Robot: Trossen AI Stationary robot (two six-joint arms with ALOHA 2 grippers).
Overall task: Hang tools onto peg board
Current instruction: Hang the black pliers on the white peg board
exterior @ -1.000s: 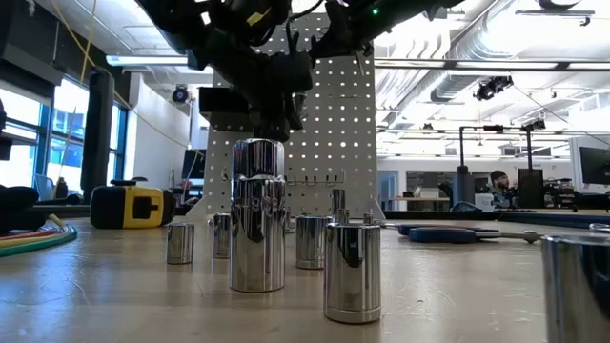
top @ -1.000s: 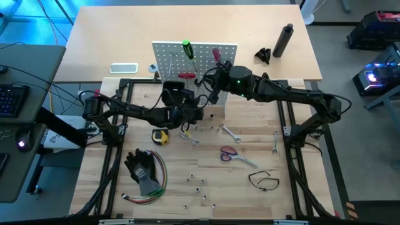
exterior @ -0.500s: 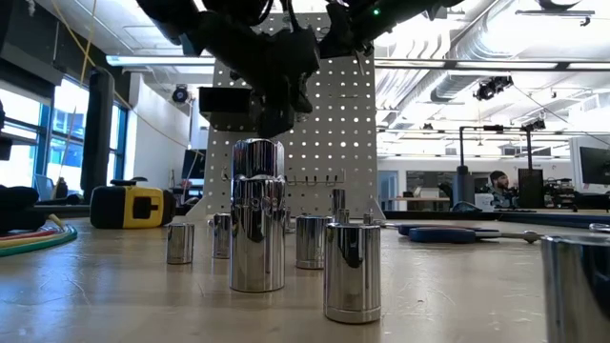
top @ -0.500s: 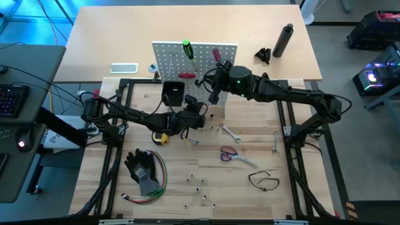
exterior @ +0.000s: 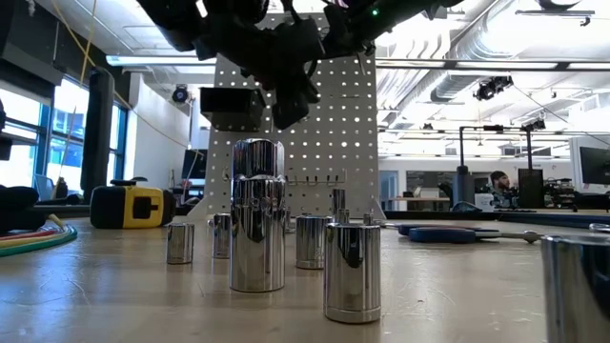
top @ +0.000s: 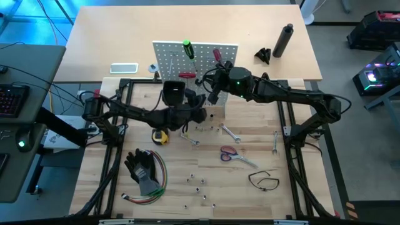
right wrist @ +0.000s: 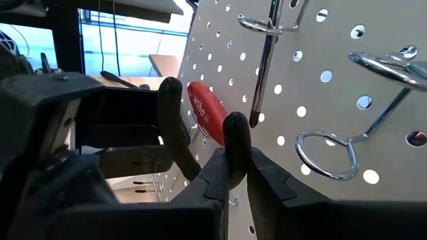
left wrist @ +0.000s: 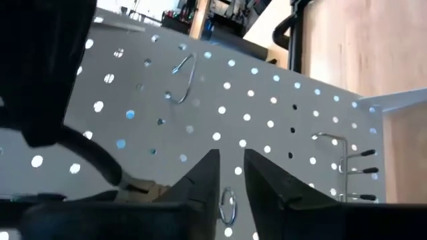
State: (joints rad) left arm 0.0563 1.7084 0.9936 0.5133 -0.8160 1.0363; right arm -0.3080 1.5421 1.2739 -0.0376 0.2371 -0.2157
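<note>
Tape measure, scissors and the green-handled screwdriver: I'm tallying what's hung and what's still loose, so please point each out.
Tape measure (top: 160, 135): high view, on its yellow case.
Scissors (top: 227, 152): high view, on the red handles.
Green-handled screwdriver (top: 186, 47): high view, on the green handle, at the peg board.

We see black gloves (top: 142, 167) beside coloured wires (top: 156, 187) on the counter (top: 112, 31); what looks like a phone (top: 124, 68), and a dark bottle (top: 283, 40).
</note>
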